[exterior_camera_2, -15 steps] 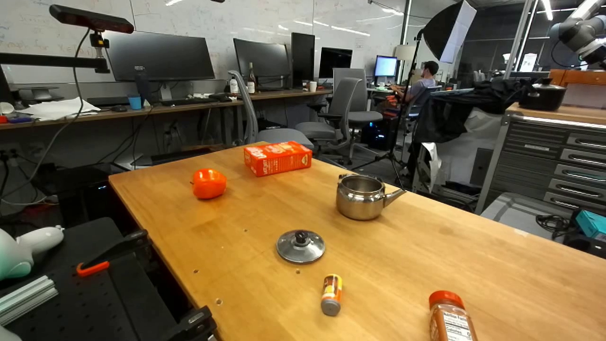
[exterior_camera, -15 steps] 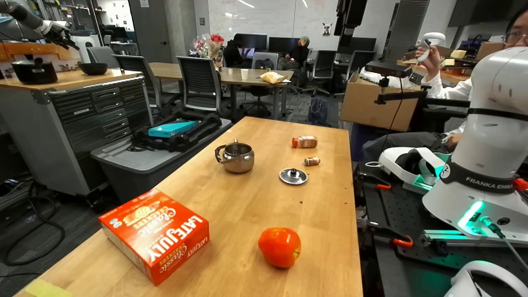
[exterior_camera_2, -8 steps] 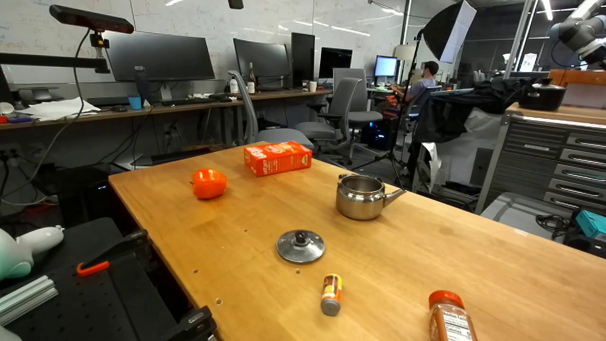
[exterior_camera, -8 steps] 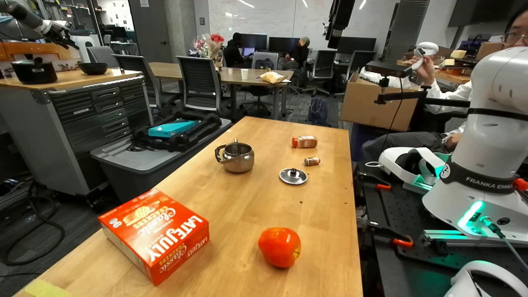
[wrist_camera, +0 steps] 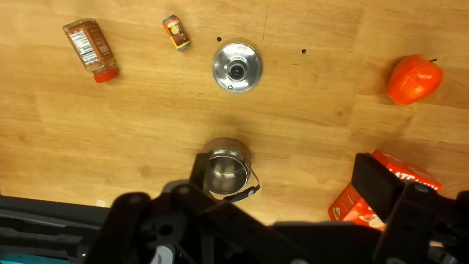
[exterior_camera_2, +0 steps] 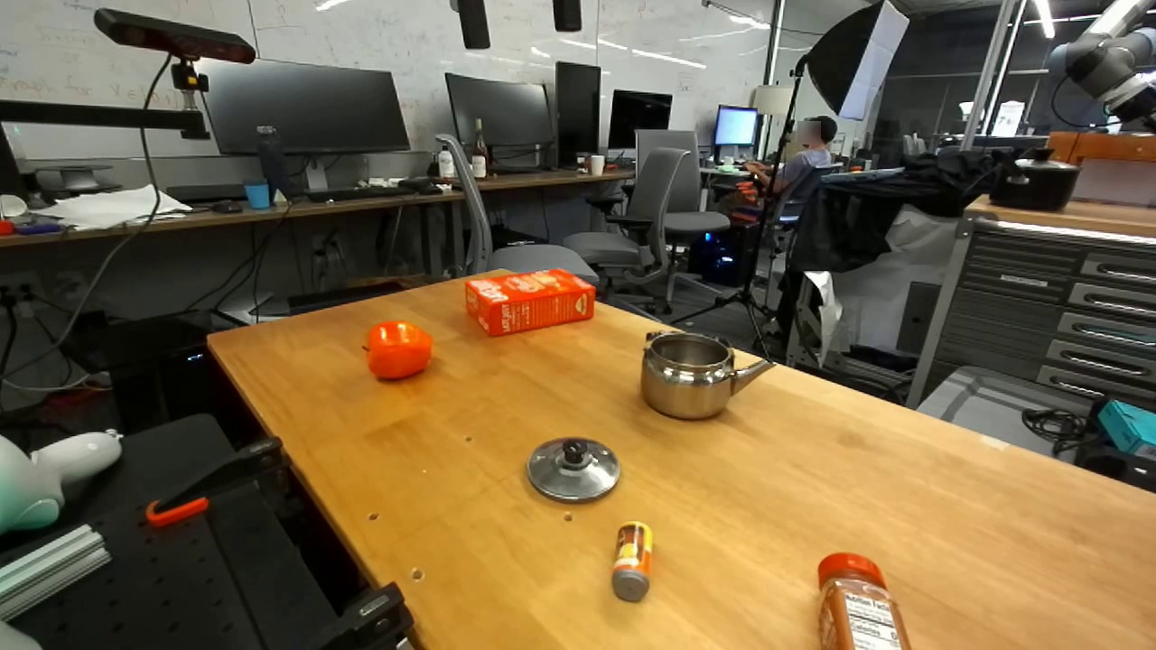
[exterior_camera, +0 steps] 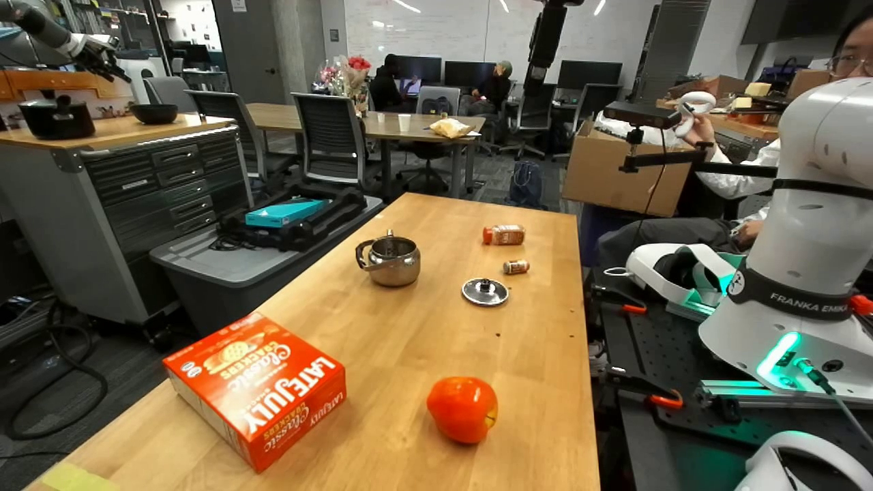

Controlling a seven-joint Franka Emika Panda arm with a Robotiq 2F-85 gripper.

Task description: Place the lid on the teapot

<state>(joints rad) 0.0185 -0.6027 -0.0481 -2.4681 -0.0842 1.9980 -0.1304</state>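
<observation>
The lid, a silvery disc with a dark knob, lies flat with its knob up on the wooden table. It also shows in an exterior view and in the wrist view. The teapot, silver and uncovered with its mouth up, stands beside the lid, apart from it; it shows too in an exterior view and in the wrist view, partly hidden by a finger. My gripper is open and empty, high above the table. Its two fingertips hang apart at the top of an exterior view.
A red cracker box and an orange-red fruit are on the table at one end. A small can lies near the lid, and a spice bottle lies beyond it. Clamps sit along the table's side by the robot base.
My gripper has come down and moved leftward in an exterior view; both fingers have come into sight at the top of an exterior view. The lid, teapot and other objects have not moved.
</observation>
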